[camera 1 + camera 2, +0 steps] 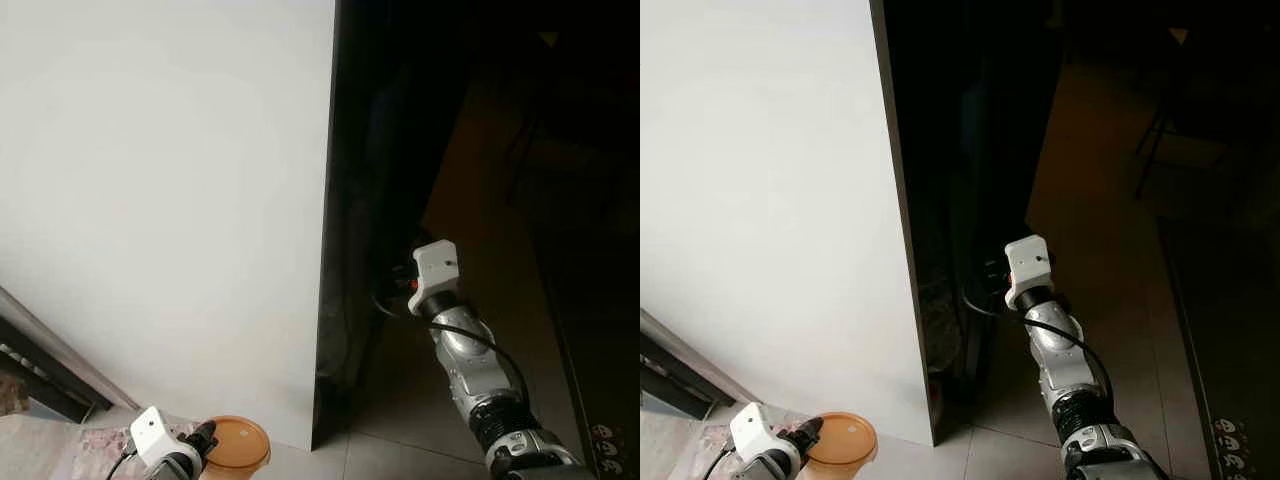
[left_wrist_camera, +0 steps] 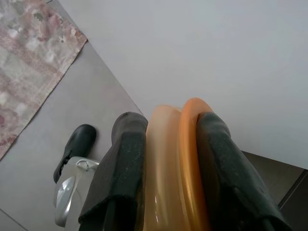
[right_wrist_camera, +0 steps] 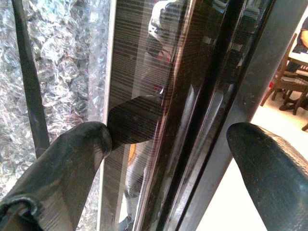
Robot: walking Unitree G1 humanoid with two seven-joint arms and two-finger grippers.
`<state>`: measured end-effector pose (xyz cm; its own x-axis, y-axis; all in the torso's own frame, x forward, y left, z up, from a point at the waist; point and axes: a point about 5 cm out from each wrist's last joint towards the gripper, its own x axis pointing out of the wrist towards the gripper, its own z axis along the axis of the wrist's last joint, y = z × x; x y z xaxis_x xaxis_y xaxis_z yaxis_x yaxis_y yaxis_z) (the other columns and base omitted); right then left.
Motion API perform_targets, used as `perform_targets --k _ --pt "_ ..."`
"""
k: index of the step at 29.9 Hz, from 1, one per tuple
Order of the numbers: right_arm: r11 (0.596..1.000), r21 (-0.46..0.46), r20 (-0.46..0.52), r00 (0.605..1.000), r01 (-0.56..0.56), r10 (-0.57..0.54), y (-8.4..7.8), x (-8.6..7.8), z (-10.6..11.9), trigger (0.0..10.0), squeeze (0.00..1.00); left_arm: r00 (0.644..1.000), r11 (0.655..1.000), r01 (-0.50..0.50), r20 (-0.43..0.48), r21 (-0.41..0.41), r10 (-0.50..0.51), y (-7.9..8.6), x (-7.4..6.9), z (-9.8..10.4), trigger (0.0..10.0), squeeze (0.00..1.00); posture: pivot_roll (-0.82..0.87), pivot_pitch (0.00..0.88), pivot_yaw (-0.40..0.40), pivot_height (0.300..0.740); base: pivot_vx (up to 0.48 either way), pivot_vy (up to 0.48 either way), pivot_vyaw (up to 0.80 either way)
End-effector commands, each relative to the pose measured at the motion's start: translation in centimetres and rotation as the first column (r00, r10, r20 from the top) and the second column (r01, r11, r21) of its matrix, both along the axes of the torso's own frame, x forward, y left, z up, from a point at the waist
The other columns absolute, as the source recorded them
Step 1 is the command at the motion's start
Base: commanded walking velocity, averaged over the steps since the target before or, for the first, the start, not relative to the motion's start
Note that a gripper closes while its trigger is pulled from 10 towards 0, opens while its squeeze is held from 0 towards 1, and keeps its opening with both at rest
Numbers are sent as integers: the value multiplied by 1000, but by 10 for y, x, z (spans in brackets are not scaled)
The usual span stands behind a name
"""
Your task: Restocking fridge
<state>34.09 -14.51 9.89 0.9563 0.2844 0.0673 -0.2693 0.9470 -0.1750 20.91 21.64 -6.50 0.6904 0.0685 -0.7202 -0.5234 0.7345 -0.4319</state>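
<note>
- White fridge side panel (image 1: 170,200) blocking the front; patterned rug (image 2: 29,62) lying nearby.
- L gripper (image 2: 166,168) clamping an orange lidded container (image 1: 237,443), low by panel.
- R gripper (image 3: 168,154) spreading wide around dark fridge door edge (image 3: 192,96), gripping nothing.

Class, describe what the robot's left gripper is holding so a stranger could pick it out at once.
Start at the big white panel and follow its dark right edge down to the floor. There the left gripper is shut on an orange lidded container, round and translucent. It is the one bright orange thing near the patterned rug.
</note>
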Motion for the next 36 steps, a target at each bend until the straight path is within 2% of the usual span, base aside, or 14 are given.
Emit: perform_targets --k 1,7,14,23,26,27,28,31,32,34,35,36 --pt "1000 -5 9 1000 30 -30 -3 3 3 10000 0 1000 1000 9 -17 12 -9 -1 -4 -3 10000 0 -24 38 -3 740 0 0 0" --pt "998 -6 11 998 60 -60 -6 1 -1 10000 0 1000 1000 12 -17 10 -12 -1 -4 -3 10000 0 -23 38 -3 740 0 0 0" --pt "988 -24 16 988 156 -155 -19 -2 -6 10000 0 1000 1000 15 -20 12 -14 -1 -5 -3 10000 0 -24 40 -2 740 0 0 0" --pt "975 -46 -4 976 218 -218 -33 -14 -20 10000 0 1000 1000 17 -21 9 -17 -3 -5 -4 10000 0 -29 39 -5 740 0 0 0" --pt "962 -60 -14 963 267 -268 -42 -20 -27 10000 0 1000 1000 18 -20 7 -18 -3 -5 -4 10000 0 -31 40 -5 740 0 0 0" --pt "957 -63 -23 958 285 -287 -46 -22 -29 10000 0 1000 1000 19 -21 7 -19 -4 -5 -4 10000 0 -31 40 -5 740 0 0 0" --pt "940 -70 -49 940 335 -338 -56 -28 -37 10000 0 1000 1000 21 -22 6 -21 -4 -6 -4 10000 0 -31 40 -5 740 0 0 0" --pt "916 -81 -77 914 392 -398 -69 -36 -45 10000 0 999 1000 22 -24 6 -22 -5 -6 -4 10000 0 -36 39 -3 740 0 0 0" --pt "916 -81 -77 914 392 -398 -69 -36 -45 10000 0 999 1000 22 -24 6 -22 -5 -6 -4 10000 0 -36 39 -3 740 0 0 0" --pt "869 -101 -146 857 485 -495 -92 -50 -60 10000 0 999 1000 23 -26 8 -23 -4 -6 -4 10000 0 -37 39 -3 740 0 0 0" --pt "869 -101 -146 857 485 -495 -92 -50 -60 10000 0 999 1000 23 -26 8 -23 -4 -6 -4 10000 0 -37 39 -3 740 0 0 0" --pt "855 -115 -171 838 505 -518 -98 -55 -65 10000 0 999 1000 23 -26 8 -23 -4 -6 -4 10000 0 -35 38 -3 740 0 0 0"
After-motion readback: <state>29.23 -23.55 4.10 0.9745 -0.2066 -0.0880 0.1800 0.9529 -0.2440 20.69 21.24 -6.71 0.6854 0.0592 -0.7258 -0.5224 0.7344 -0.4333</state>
